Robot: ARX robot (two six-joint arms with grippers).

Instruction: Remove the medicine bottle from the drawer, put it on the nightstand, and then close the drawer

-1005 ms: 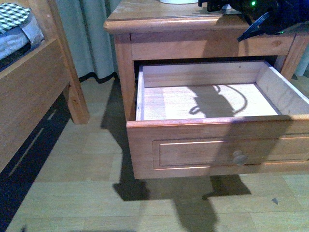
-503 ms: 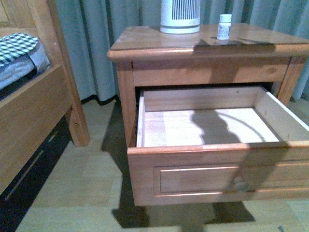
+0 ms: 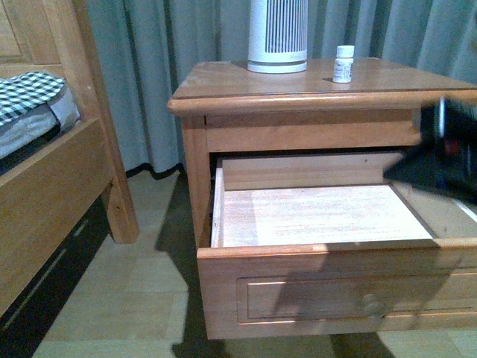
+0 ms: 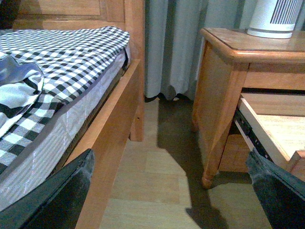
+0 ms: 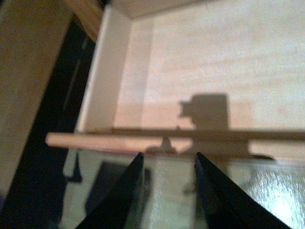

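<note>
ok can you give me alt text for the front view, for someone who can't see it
A reddish-brown nightstand with its drawer pulled open and empty, and a small white medicine bottle standing on top beside a white ribbed cylinder. A dark, blurred right arm shows at the right edge above the drawer. A wooden bed frame stands to the left.

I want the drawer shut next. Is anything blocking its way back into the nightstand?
Nothing visible does: the drawer is empty, and the bottle stands on the nightstand top. Only the blurred right arm shows near the drawer's right side.
</note>
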